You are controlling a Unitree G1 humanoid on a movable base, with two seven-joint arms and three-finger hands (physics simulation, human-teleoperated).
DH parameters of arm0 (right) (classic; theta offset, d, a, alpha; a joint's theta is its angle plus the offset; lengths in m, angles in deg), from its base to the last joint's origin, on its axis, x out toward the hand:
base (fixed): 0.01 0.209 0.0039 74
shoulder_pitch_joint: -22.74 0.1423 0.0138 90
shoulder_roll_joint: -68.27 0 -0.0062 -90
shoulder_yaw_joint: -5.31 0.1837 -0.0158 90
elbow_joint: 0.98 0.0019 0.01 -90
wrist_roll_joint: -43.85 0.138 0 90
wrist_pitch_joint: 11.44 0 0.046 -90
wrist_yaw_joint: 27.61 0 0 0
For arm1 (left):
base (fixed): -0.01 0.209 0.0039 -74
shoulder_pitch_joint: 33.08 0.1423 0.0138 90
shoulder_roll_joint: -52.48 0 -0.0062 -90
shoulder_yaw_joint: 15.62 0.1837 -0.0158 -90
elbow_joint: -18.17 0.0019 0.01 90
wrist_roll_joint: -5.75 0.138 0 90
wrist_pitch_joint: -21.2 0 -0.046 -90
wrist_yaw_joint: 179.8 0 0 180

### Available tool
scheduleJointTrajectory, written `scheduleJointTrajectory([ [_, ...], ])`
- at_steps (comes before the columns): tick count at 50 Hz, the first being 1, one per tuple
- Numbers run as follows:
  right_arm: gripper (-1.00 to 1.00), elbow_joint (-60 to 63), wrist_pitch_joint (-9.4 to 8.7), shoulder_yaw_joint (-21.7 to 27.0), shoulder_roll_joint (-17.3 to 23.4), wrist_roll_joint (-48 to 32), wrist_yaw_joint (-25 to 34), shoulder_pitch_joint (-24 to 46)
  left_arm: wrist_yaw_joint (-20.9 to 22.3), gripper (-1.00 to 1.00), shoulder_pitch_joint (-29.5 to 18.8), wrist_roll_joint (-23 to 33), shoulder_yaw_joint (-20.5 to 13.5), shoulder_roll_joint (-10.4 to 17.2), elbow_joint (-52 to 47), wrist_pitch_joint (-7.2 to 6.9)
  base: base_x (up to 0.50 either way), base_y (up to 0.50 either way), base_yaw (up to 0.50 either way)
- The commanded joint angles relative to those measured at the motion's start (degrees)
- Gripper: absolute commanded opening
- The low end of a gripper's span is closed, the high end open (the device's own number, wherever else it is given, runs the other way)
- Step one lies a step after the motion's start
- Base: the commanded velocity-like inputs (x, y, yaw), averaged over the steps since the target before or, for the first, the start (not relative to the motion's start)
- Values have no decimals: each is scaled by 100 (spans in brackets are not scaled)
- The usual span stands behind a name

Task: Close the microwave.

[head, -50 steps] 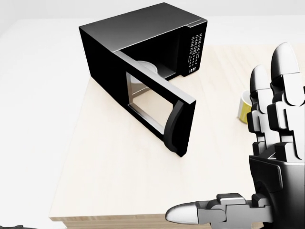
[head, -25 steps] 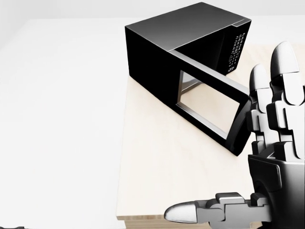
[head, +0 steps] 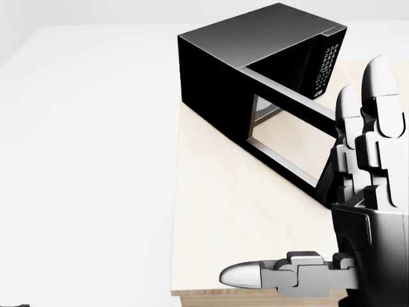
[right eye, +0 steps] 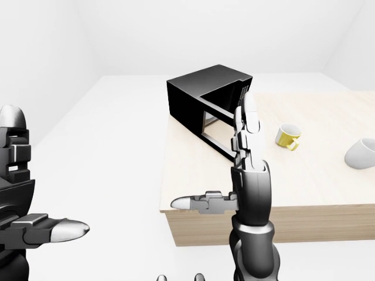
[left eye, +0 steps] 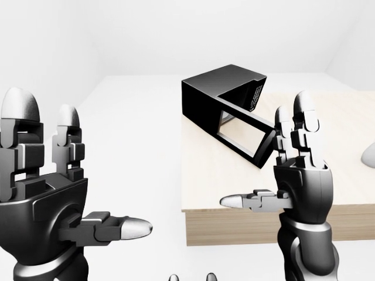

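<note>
A black microwave [head: 255, 51] stands on the left end of a light wood table [head: 223, 224]. Its door [head: 281, 163] is swung wide open toward the bottom right of the head view, and the wood shows through its window. My right hand [left eye: 287, 175] is raised and open, fingers upright and thumb pointing left. It holds nothing and hides the door's free end in the head view. I cannot tell whether it touches the door. My left hand [left eye: 70, 175] is open and holds nothing, at the lower left of the left-eye view, well off the table.
A yellow mug [right eye: 287, 136] stands on the table to the right of the microwave, and a white bowl [right eye: 362, 153] lies further right. The table's left edge [head: 179, 211] runs just left of the microwave. White floor and walls surround the table.
The whole head picture has shifted right, so the camera has moved left. The microwave now sits further right and the mug has left the head view. My right hand keeps its place and pose.
</note>
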Motion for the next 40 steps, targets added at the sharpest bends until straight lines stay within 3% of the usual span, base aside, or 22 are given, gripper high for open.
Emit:
scheduleJointTrajectory([
  [1, 100, -32, 0, -2, -11, 14, -39, 37, 9, 100, -12, 1, 23, 29, -35, 0, 0, 0, 0],
  [32, 100, -46, 0, -64, 30, 152, -18, 7, 70, 100, 90, 110, 85, -30, 26, 0, 46, 14, 0],
  [40, 100, -65, 0, -23, 20, 207, 15, -17, 73, 100, 96, 71, 59, -42, 31, 0, 0, 0, 0],
])
